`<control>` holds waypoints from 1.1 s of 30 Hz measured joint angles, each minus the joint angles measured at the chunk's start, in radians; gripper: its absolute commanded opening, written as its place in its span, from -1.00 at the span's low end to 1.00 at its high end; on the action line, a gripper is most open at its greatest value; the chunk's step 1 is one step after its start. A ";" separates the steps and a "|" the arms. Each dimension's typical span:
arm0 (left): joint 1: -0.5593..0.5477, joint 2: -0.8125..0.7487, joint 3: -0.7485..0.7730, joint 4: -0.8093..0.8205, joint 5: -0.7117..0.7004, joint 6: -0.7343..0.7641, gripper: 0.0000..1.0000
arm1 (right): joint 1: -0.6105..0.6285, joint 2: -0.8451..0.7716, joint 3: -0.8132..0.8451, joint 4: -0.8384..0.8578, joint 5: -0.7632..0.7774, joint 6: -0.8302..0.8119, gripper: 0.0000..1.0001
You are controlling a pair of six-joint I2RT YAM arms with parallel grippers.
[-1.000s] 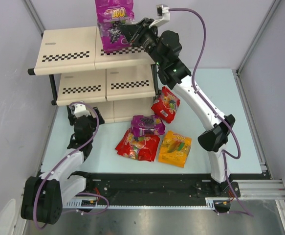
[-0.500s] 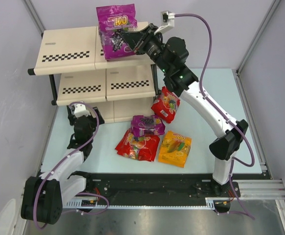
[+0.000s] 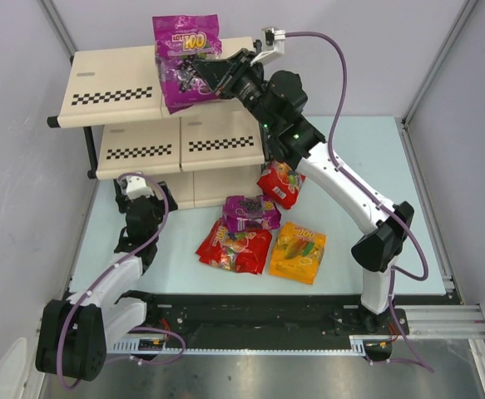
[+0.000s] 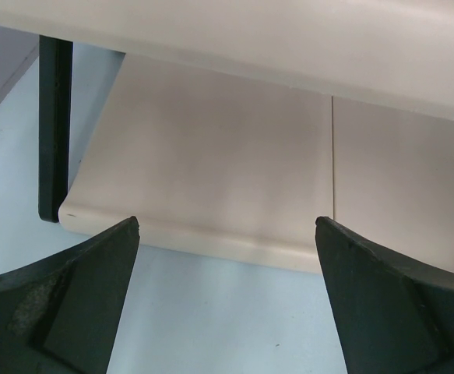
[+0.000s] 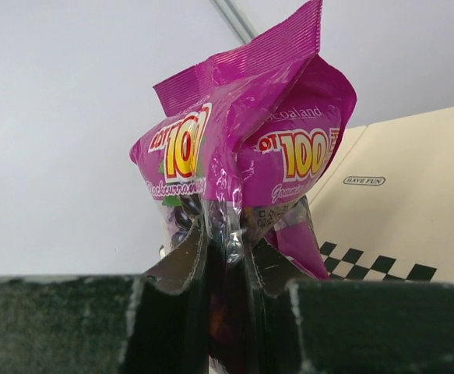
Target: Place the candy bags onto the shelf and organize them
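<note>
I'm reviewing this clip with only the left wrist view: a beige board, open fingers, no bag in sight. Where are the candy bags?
Observer: One magenta-purple bag is pinched in the right gripper, raised by the top tier of the shelf.
Operator: And the rest?
Observer: Four lie on the table in front of the shelf: a red bag, a second magenta-purple bag, a second red bag and an orange-yellow bag.
Operator: Any on the shelf yet?
Observer: None that the top view shows. The tiers look bare.
</note>
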 measured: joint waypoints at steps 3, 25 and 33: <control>0.001 0.000 0.000 0.000 0.000 0.000 0.99 | 0.005 0.027 0.005 0.035 0.030 0.020 -0.99; 0.002 0.005 0.000 0.000 0.000 0.000 0.99 | -0.017 0.097 0.103 0.052 0.031 0.031 0.93; 0.003 0.005 0.000 0.000 0.000 -0.001 1.00 | -0.113 -0.058 -0.092 0.048 0.042 -0.066 0.95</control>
